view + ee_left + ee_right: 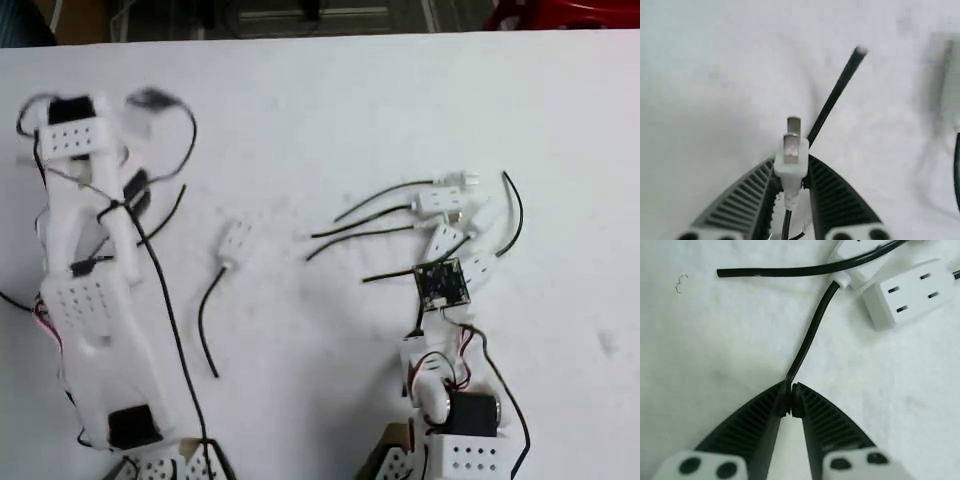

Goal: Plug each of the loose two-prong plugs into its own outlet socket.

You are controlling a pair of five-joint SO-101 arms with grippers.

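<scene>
My left gripper (pixel 791 172) is shut on a white two-prong plug (pixel 790 152), held above the table with its prongs pointing away from the wrist. A black cord end (pixel 859 51) lies on the table just beyond it. My right gripper (pixel 790 395) is shut on a thin black cord (pixel 810 335) that runs to a white outlet block. Close beside that block lies another white outlet block (pixel 912 292) with its sockets facing up. In the high view another white outlet block lies alone mid-table, its cord (pixel 205 330) trailing toward the front.
Several white plugs and outlet pieces (pixel 440 203) with black cords are clustered right of centre, just beyond the right arm (pixel 445 400). The left arm (pixel 85 260) stretches along the table's left side. The table's far edge (pixel 320 38) runs along the top.
</scene>
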